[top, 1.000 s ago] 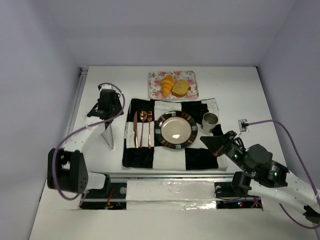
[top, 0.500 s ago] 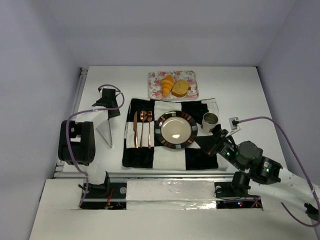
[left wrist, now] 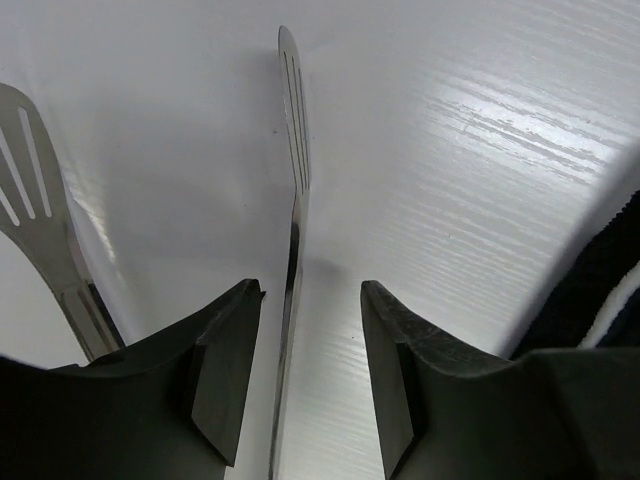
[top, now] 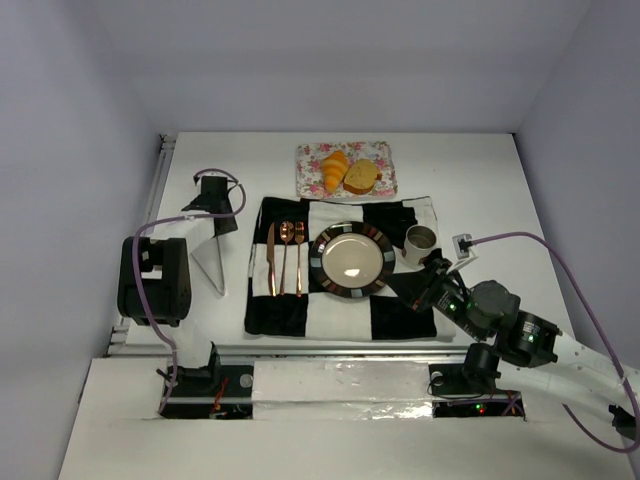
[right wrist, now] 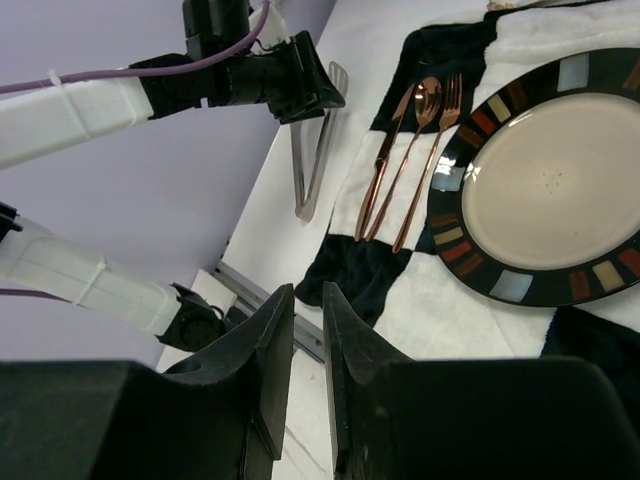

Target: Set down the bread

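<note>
The bread is a golden-brown slice (top: 361, 177) and an orange ridged croissant (top: 334, 170), side by side on a floral tray (top: 380, 155) at the back of the table. My left gripper (top: 218, 222) is far from them, at the left over metal tongs (top: 210, 262). In the left wrist view it (left wrist: 310, 290) is open, with one tongs arm (left wrist: 294, 190) between the jaws, closer to the left one. My right gripper (top: 425, 285) hovers over the cloth's right side; in its wrist view it (right wrist: 307, 290) is slightly open and empty.
A black-and-white checked cloth (top: 390, 318) holds a striped-rim plate (top: 352, 260), copper cutlery (top: 285, 258) and a cup (top: 421, 240). The right wrist view shows the plate (right wrist: 550, 190), the cutlery (right wrist: 405, 160), the tongs (right wrist: 315, 160) and the left gripper (right wrist: 290, 85).
The left arm has folded back, its elbow shifting slightly right, while its gripper stayed over the tongs. The right gripper moved a little left and back over the cloth.
</note>
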